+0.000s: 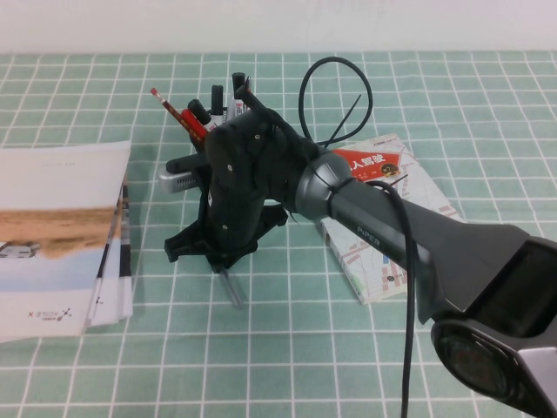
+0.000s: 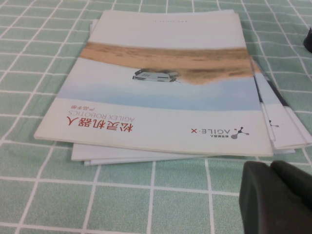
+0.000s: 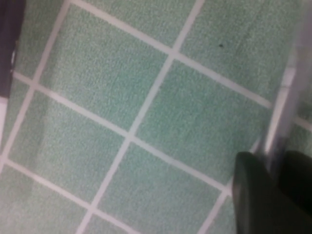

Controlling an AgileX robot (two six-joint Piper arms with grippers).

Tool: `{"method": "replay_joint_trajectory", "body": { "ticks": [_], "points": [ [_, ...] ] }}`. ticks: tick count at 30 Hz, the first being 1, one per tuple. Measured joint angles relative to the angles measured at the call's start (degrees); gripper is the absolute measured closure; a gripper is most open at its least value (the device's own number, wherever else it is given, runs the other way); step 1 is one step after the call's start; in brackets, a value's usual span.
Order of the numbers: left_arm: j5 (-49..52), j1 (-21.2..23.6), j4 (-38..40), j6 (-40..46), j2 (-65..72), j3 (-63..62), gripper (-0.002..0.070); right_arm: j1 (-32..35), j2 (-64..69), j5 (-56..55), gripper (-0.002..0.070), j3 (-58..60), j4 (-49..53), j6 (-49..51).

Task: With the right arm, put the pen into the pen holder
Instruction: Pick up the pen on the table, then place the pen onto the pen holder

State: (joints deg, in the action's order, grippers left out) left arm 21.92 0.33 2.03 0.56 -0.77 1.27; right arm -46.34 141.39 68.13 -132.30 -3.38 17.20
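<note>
My right gripper (image 1: 224,261) points down at the checked cloth in the middle of the table and is shut on the slim grey pen (image 1: 233,289), whose end sticks out below the fingers near the cloth. In the right wrist view the pen (image 3: 285,122) runs between the two black fingers (image 3: 256,195). The pen holder is almost hidden behind the right wrist; red pens (image 1: 178,115) and black-and-white markers (image 1: 218,103) stick up from it just beyond the gripper. My left gripper (image 2: 275,197) is shut and empty, raised over the cloth beside the brochures.
A stack of brochures (image 1: 52,235) lies at the left; it also shows in the left wrist view (image 2: 165,97). A map booklet (image 1: 383,218) lies right of centre, partly under the right arm. A black cable (image 1: 335,87) loops above the wrist.
</note>
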Motion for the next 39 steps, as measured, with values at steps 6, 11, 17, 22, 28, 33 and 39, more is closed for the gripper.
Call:
{"method": "replay_joint_trajectory", "body": {
  "ticks": [6,11,17,22,28,33,39],
  "points": [
    [0.0,0.0,0.0,0.0,0.0,0.0,0.0679,0.0,-0.1,0.6,0.0634,0.1,-1.6,-1.9],
    [0.0,0.0,0.0,0.0,0.0,0.0,0.0679,-0.4,-5.0,1.6,0.0636,6.1,-1.6,-3.1],
    [0.0,0.0,0.0,0.0,0.0,0.0,0.0679,-0.6,-18.9,0.3,0.0636,20.0,2.2,-3.4],
    [0.0,0.0,0.0,0.0,0.0,0.0,0.0679,-0.5,-30.4,-20.4,0.0636,32.8,2.9,-5.1],
    [0.0,0.0,0.0,0.0,0.0,0.0,0.0679,1.2,-34.8,-57.1,0.0636,47.5,5.3,-7.5],
    [0.0,0.0,0.0,0.0,0.0,0.0,0.0679,3.4,-32.7,-87.8,0.0636,54.4,6.1,-8.5],
    [0.0,0.0,0.0,0.0,0.0,0.0,0.0679,5.1,-25.9,-106.2,0.0636,53.2,2.8,-14.1]
  ]
}}
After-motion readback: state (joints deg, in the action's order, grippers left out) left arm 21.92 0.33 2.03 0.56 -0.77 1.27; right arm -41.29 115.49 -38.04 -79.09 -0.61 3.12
